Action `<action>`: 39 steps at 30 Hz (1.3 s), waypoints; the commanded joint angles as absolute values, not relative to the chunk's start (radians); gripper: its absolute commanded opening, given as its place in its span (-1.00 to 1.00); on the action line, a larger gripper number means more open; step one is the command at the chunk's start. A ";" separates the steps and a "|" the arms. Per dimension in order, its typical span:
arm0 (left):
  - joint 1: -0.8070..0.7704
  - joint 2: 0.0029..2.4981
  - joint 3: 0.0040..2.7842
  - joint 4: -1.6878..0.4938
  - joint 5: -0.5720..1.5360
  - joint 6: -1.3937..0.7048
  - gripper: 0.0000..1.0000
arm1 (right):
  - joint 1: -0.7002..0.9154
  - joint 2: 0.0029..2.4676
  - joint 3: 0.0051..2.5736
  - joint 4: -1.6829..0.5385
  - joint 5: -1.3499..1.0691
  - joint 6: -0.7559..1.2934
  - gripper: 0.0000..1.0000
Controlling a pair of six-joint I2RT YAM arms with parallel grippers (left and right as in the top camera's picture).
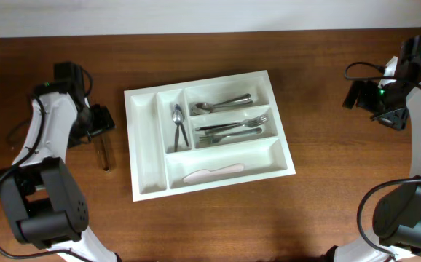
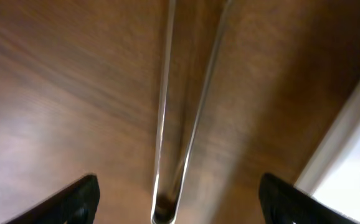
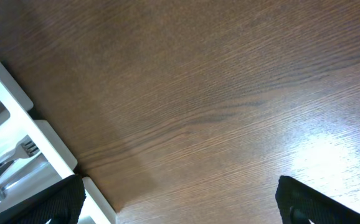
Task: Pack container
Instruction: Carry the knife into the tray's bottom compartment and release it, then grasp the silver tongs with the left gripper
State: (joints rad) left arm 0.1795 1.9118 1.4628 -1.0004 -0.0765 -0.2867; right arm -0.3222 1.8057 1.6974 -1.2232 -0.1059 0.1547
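I have the left fingers spread open just above the counter, gripping nothing. A slim metal utensil lies between them; I cannot tell what kind it is. That is the relation my next move turns on. In the left wrist view the utensil runs straight away from the camera down the middle of the gap, with bare wood on each side of it, so the fingers straddle its width and would close across its long axis, not along it. From overhead that axis runs roughly from the far edge of the counter toward the near edge. This is almost parallel to the left wall of the container, and the fingers sit over the utensil's far end. The container sits in the middle of the counter, slightly skewed, just to the right of the utensil but not touching it. Its nearest narrow compartment is empty, while the other compartments already hold cutlery. The left arm is clearly the nearer one. The right fingers are also wide open and empty, hanging over bare wood toward the right edge of the counter, well apart from the utensil with the whole container between. I judge this a straight-down pinch for the left arm, needing little or no wrist turn.
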 commanded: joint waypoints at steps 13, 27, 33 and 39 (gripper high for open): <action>0.193 1.899 1.166 -0.730 -0.049 -0.359 0.47 | -0.327 1.794 1.692 -1.223 -0.104 0.159 0.97; 0.193 1.896 1.131 -0.729 -0.060 -0.346 -0.92 | -0.327 1.794 1.692 -1.223 -0.104 0.159 0.97; 0.193 1.851 1.231 -0.837 -0.079 -0.274 -0.96 | -0.327 1.794 1.692 -1.223 -0.104 0.159 0.97; 0.172 1.731 1.467 -1.055 -0.078 -0.274 -0.96 | -0.327 1.794 1.692 -1.223 -0.104 0.159 0.97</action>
